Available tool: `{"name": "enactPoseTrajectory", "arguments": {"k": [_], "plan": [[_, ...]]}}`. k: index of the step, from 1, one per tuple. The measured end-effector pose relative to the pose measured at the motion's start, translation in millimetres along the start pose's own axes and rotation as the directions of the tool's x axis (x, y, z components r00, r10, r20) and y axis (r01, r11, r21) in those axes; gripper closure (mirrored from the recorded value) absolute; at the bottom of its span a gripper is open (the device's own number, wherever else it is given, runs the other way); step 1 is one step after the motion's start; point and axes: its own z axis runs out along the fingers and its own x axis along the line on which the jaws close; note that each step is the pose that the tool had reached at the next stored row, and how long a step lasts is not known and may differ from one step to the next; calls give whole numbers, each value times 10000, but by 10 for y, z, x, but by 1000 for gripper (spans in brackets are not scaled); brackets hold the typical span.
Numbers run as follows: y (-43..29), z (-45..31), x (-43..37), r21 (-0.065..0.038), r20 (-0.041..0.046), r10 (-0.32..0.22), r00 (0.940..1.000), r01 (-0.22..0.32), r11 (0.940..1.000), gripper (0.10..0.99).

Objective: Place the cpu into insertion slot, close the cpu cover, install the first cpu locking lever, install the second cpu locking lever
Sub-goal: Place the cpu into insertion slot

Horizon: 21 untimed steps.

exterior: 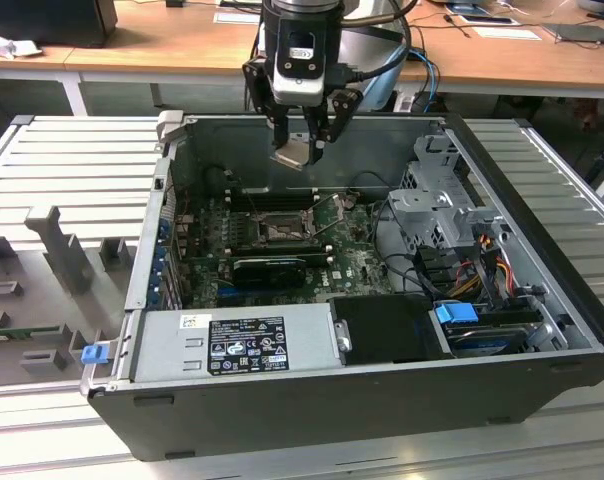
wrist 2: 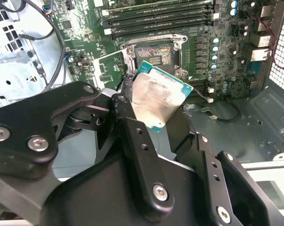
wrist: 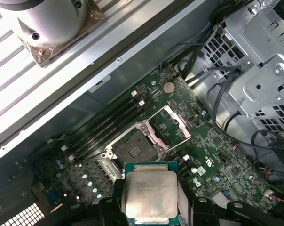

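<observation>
We are pinching the cpu (wrist: 149, 197) edgewise between the fingers (wrist 2: 128, 122), its faces free. The cpu cover (wrist: 178, 121) is standing open, exposing the insertion slot (wrist: 135, 149).

Over insertion slot (wrist: 132, 149): open, pin field uncovered.
Slot's sides: cpu cover (wrist: 172, 123) swung open on one side, memory slots (wrist: 102, 129) along another.
Exterior view's right: drive cage (exterior: 437, 205) and cables (wrist: 224, 94) crowd the case.
End effector (exterior: 300, 150), clamping cpu (exterior: 290, 155): above the board, free air around.

1. The arm's wrist (exterior: 300, 50) hung pointing straight down in the exterior view.
2. The gripper (exterior: 304, 148) below it pointed down too.
3. Its two black fingers (exterior: 329, 118) were closed on the cpu (exterior: 290, 156), holding it tilted.
</observation>
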Motion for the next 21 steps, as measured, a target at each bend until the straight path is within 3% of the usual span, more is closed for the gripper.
{"name": "enactPoseTrajectory", "arguments": {"k": [6, 15, 17, 21], "plan": [[0, 4, 0, -18, 69, 806, 9967, -806, 9967, 561], [-1, 8, 0, -54, 165, 1946, 9807, -1945, 9809, 561], [-1, 10, 0, -67, 193, 2288, 9733, -2287, 9735, 561], [-1, 15, 0, -112, 276, 3325, 9427, -3323, 9431, 561]]}}
